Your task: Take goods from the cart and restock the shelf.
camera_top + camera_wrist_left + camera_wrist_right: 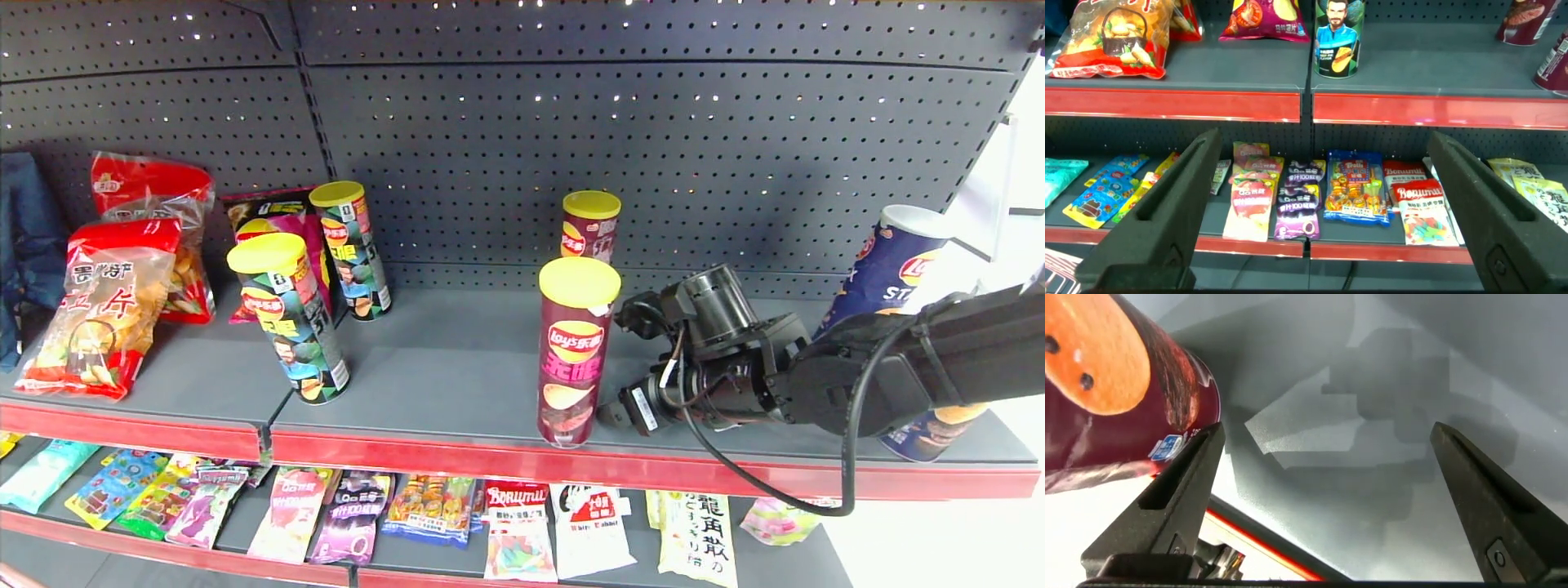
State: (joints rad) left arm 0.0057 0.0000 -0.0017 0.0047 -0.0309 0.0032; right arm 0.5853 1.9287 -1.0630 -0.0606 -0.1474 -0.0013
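A maroon chip can [575,351] with a yellow lid stands upright at the front edge of the grey shelf [457,367]. My right gripper [619,366] lies on its side just right of that can, open, with nothing between its fingers. In the right wrist view the same can [1118,400] sits just outside one finger of the right gripper [1327,433], over the shelf board [1372,482]. My left gripper [1323,139] is open and empty, facing the lower shelf of candy bags [1298,200].
A second maroon can [589,224] stands at the back. Two dark cans [290,314] [351,245] and red snack bags [110,302] fill the shelf's left part. A blue can [890,269] stands behind my right arm. The shelf between the cans is bare.
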